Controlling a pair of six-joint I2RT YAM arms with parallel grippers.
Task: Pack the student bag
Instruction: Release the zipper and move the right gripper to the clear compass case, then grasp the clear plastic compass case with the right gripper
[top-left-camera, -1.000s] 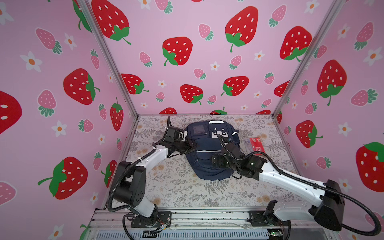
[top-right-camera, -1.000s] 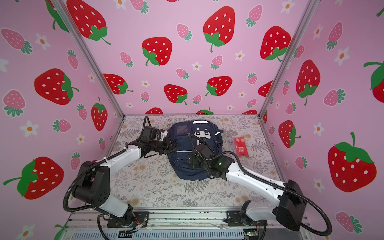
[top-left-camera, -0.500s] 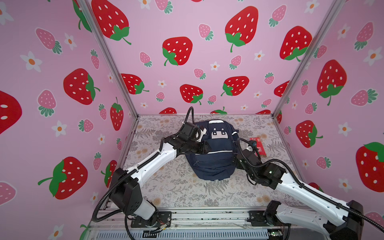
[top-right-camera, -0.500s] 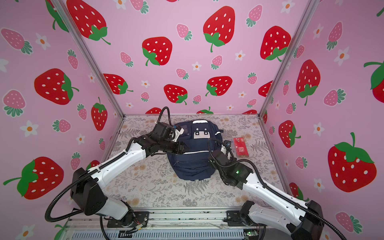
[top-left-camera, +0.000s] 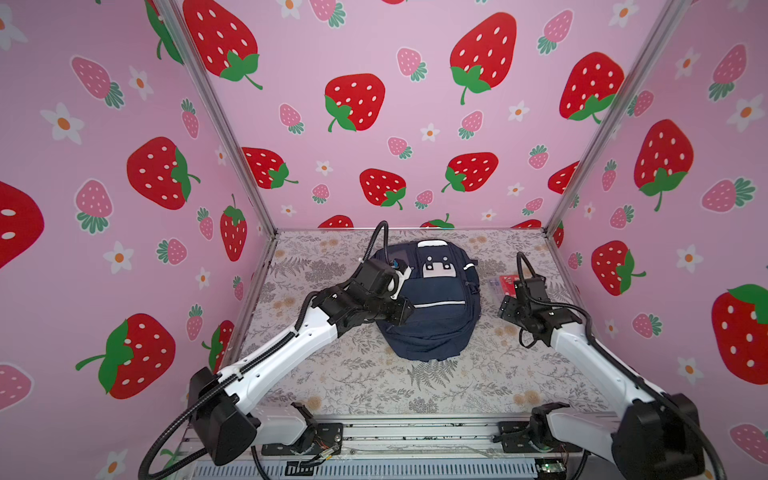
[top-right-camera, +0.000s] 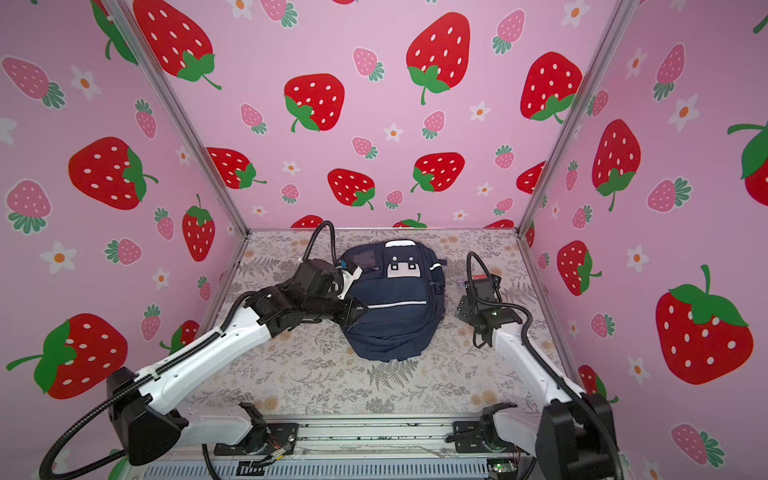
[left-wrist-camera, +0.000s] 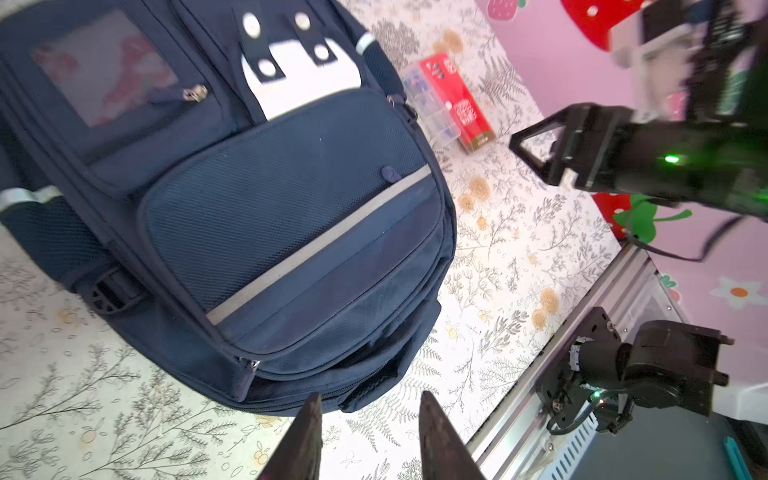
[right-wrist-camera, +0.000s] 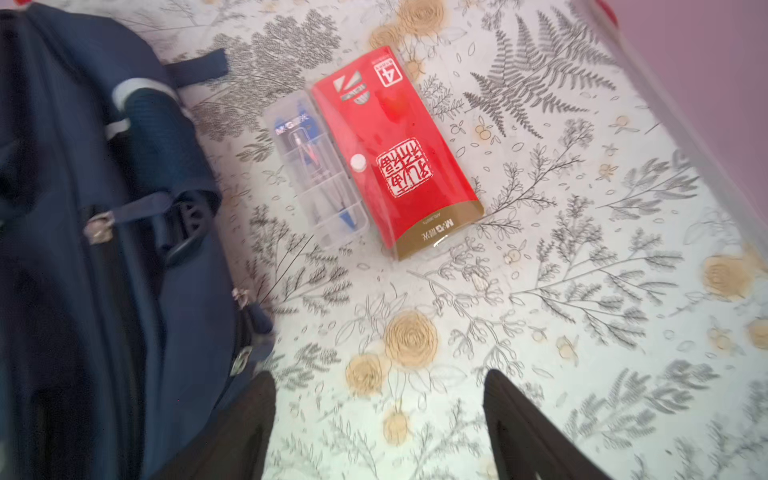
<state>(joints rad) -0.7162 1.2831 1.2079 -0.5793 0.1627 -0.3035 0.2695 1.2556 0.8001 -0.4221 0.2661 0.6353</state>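
Your large navy-blue fabric student bag (top-left-camera: 436, 307) lies front-up in the middle of the floral-print bench (top-left-camera: 374, 382), toward the far wall, about where it lay a second ago. Your left end effector (left-wrist-camera: 370, 409) has come from the middle of the bag's left edge to hang over its left side. Its jaws are narrowly parted with nothing between them. Your right end effector (right-wrist-camera: 378, 382) was over the bag's front a second ago and at its right edge half a second ago. It now stands off to the right, clear of the bag, jaws wide and empty above bare bench. Beyond it, right of the bag, a red rectangular pack (right-wrist-camera: 399, 153) lies against a clear plastic case (right-wrist-camera: 316, 174).
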